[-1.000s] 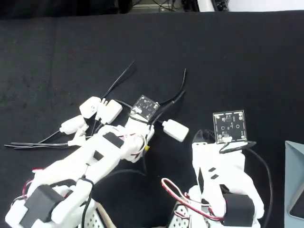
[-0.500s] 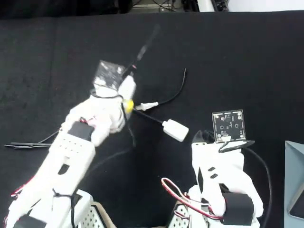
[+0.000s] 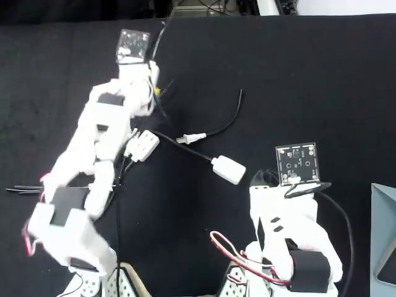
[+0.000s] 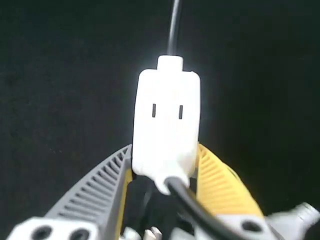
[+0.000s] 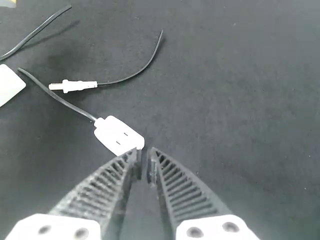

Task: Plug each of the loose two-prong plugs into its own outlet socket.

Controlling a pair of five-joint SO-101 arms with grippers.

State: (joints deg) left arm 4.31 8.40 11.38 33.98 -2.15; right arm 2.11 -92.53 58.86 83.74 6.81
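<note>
My left gripper (image 4: pixel 164 152) is shut on a white outlet socket (image 4: pixel 167 112), whose two slots face the wrist camera and whose cord runs away from it. From above, that gripper (image 3: pixel 154 80) is held out over the far left of the black table. A loose two-prong plug (image 3: pixel 190 138) lies mid-table, with a second white socket (image 3: pixel 228 169) just nearer. My right gripper (image 3: pixel 263 178) is at the near right, shut with nothing in it. In the right wrist view its fingertips (image 5: pixel 144 152) sit just short of that socket (image 5: pixel 119 135), and the plug (image 5: pixel 72 85) lies beyond.
Another white socket block (image 3: pixel 143 144) lies beside the left arm, with thin black cords (image 3: pixel 31 187) trailing off to the left. A grey box (image 3: pixel 383 235) stands at the right edge. The table's far edge (image 3: pixel 247 15) runs close behind the left gripper.
The left arm has swung from the cluster at mid-table to the far left, carrying the socket with it and uncovering the loose plug. The right arm has not moved.
</note>
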